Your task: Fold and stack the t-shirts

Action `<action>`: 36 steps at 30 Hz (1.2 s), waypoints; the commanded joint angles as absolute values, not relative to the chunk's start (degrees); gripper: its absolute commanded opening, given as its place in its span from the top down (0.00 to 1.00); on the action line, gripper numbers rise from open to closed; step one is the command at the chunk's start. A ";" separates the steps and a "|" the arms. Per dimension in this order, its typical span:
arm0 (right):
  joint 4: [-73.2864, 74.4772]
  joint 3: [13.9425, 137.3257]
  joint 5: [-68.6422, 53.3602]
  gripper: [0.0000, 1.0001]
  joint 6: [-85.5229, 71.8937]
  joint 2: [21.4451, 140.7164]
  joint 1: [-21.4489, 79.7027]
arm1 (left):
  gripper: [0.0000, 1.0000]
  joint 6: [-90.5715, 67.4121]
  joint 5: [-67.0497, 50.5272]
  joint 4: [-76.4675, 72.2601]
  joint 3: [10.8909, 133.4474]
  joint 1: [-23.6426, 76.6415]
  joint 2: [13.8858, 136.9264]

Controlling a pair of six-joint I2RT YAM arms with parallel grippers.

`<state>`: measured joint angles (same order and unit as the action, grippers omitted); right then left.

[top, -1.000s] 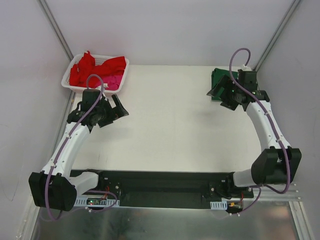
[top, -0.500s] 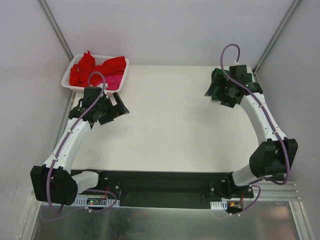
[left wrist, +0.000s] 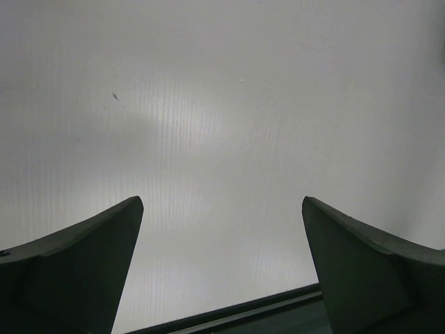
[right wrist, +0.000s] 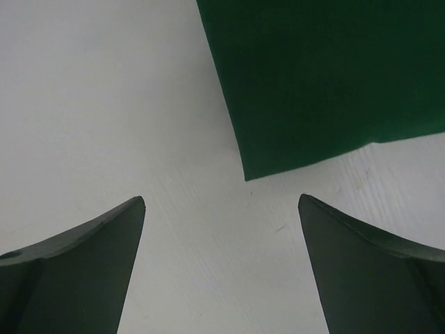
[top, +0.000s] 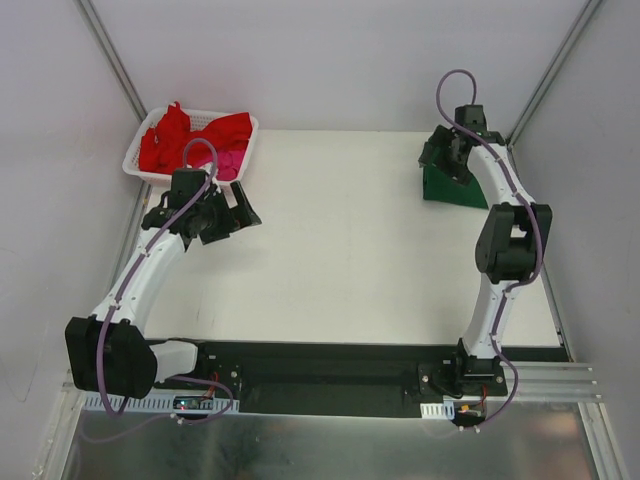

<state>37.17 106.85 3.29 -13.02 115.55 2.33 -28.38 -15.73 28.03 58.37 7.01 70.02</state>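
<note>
In the top view the dark green t-shirt (top: 458, 189) lies folded flat at the upper right of the frame, on the far right corner of the white counter (top: 350, 250). The right arm reaches over it, and the right pincer (top: 437, 158) hangs at the shirt's upper left edge, hiding part of the cloth. In the right wrist view the right pincer (right wrist: 220, 200) has its two dark fingers (right wrist: 83, 257) spread wide apart. There the dark green t-shirt (right wrist: 327, 76) fills the upper right of the frame, its straight edge and one corner ending just above the gap between the fingers, with bare counter (right wrist: 104, 90) to the left and below. The fingers do not touch the counter.

At the upper left of the top view a white mesh basket (top: 133, 165) sits on the counter's far left corner. It holds the red t-shirts (top: 165, 140) in a loose heap, with the magenta-pink t-shirt (top: 228, 160) showing at the heap's lower right. The left pincer (top: 240, 212) hangs just below and to the right of the basket in the frame. In the left wrist view the left pincer (left wrist: 221, 202) also has its fingers (left wrist: 76, 264) spread wide apart, against a pale ribbed surface (left wrist: 222, 104) with a dark strip (left wrist: 229, 316) along the bottom edge
</note>
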 commanded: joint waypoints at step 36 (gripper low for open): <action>29.34 89.95 -6.86 0.04 -2.20 90.03 5.35 | 0.01 -26.54 -9.75 20.65 62.49 6.33 72.25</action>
<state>23.92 94.85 -8.08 -9.39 110.87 2.44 -26.83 -9.87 21.76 59.13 7.01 75.44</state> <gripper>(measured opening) 0.963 0.993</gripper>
